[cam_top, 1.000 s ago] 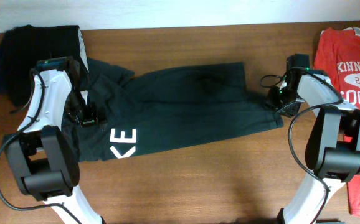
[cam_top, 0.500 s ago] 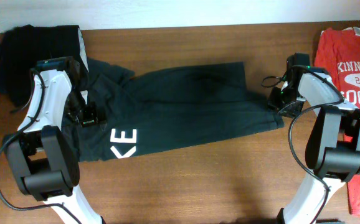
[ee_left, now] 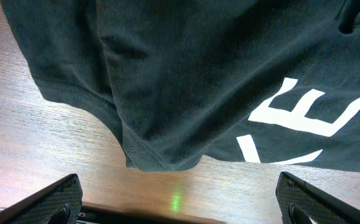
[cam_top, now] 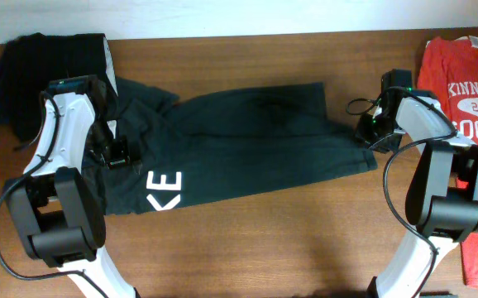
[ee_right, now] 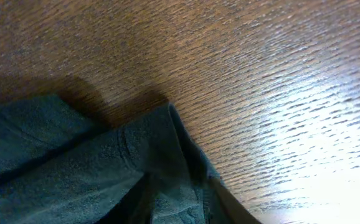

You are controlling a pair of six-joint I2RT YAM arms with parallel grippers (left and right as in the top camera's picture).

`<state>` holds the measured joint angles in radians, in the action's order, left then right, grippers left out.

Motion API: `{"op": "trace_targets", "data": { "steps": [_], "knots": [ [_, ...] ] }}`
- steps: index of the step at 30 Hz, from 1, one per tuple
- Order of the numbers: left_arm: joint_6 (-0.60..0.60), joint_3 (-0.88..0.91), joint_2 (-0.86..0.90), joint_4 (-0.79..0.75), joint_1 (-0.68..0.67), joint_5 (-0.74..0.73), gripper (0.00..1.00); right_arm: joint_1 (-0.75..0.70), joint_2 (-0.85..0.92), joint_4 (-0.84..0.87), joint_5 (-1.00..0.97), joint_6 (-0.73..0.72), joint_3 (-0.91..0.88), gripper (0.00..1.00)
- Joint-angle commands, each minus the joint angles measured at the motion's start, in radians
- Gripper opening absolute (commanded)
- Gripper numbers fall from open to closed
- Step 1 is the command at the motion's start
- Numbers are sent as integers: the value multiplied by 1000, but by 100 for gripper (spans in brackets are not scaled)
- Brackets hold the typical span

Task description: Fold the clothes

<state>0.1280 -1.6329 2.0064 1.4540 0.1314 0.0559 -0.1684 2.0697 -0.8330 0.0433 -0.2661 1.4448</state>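
The very dark green-black T-shirt (cam_top: 247, 141) lies across the table folded into a long band, with its white letters (cam_top: 166, 190) at the front left. My left gripper (cam_top: 117, 156) hovers over the shirt's left part. In the left wrist view it (ee_left: 180, 208) stands wide open, with bare wood between its fingers (ee_left: 46, 202) and the shirt's hem (ee_left: 161, 158) just beyond. My right gripper (cam_top: 370, 134) is at the shirt's right end. In the right wrist view the hem (ee_right: 161, 143) bunches up into its jaws, and the fingers show dark in front of the cloth.
A red white-printed T-shirt (cam_top: 462, 91) lies at the right edge of the table, partly under the right arm. Dark folded clothes (cam_top: 49, 66) sit at the back left corner. Bare brown table (cam_top: 264, 248) runs along the front.
My right gripper has closed further at the shirt's right end. The left arm and the shirt have not visibly moved.
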Motion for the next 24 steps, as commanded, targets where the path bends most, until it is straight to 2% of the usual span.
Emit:
{"op": "trace_targets", "data": {
  "steps": [1, 3, 5, 13, 19, 24],
  "knots": [
    [2, -17, -23, -2, 1, -11, 99, -1, 14, 0, 2, 0, 18, 24],
    [2, -17, -23, -2, 0, -11, 99, -1, 14, 1, 3, 0, 18, 17],
    [2, -17, -23, -2, 1, -11, 99, -1, 14, 1, 5, 0, 18, 4],
    [2, -17, -23, -3, 1, -11, 99, -3, 10, -18, 6, -1, 42, 4],
    [2, -17, -23, -31, 0, -11, 99, -3, 2, -198, 14, 0, 303, 4],
    [2, -17, -23, -56, 1, -11, 99, -2, 2, -99, 82, 0, 390, 4]
  ]
}}
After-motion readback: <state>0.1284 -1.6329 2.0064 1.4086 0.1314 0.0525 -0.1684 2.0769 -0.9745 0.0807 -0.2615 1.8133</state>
